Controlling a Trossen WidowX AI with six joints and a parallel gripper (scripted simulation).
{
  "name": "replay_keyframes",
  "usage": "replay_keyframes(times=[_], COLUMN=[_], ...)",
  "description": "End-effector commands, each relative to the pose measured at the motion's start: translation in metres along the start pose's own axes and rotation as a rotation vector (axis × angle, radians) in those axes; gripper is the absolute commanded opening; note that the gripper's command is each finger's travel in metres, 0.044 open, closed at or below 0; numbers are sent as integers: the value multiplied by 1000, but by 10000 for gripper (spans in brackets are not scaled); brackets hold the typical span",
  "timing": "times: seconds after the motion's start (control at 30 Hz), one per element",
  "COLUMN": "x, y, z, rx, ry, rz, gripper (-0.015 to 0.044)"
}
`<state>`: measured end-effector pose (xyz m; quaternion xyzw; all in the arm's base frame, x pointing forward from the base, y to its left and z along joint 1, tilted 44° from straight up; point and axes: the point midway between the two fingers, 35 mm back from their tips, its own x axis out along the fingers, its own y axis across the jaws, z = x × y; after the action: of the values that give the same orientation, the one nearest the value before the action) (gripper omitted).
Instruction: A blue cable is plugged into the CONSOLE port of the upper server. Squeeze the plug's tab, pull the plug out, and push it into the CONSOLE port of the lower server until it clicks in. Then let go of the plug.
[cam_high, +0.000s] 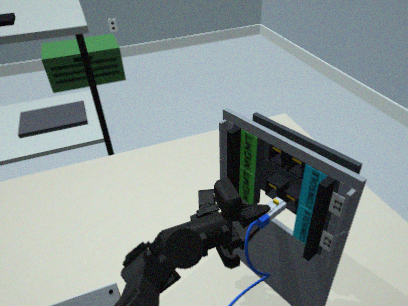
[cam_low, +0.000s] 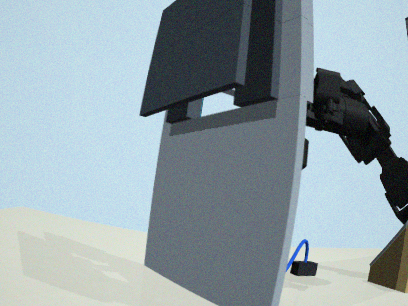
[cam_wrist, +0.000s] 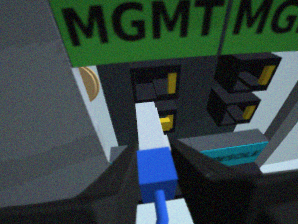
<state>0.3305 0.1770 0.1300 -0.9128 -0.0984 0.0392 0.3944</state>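
The fingers (cam_high: 257, 215) are closed on the plug (cam_high: 276, 206) (cam_wrist: 152, 130), its blue cable (cam_high: 248, 250) (cam_low: 300, 247) (cam_wrist: 161, 205) trailing behind. In the top view the plug sits in front of the panel (cam_high: 295, 260) (cam_low: 220, 190), with the lower server's ports (cam_high: 282, 190) (cam_wrist: 172, 120) toward eleven o'clock from its tip. It looks pulled free of the upper server, though whether it has entered a lower port cannot be told. Lining up, pushing until the click and letting go probably remain.
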Motion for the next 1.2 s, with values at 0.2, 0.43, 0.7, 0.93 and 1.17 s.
replay_keyframes(times=[0.2, 0.43, 0.7, 0.93, 1.17], x=[0, 0, 1, 1, 1], y=[-3, -3, -3, -3, -3], z=[-1, -2, -3, -3, -4], rx=[1, 1, 1, 1, 1], ry=[-2, -2, -2, -2, -2], rz=[-11, -12, -13, -13, -13], gripper=[0, 0, 0, 0, 0])
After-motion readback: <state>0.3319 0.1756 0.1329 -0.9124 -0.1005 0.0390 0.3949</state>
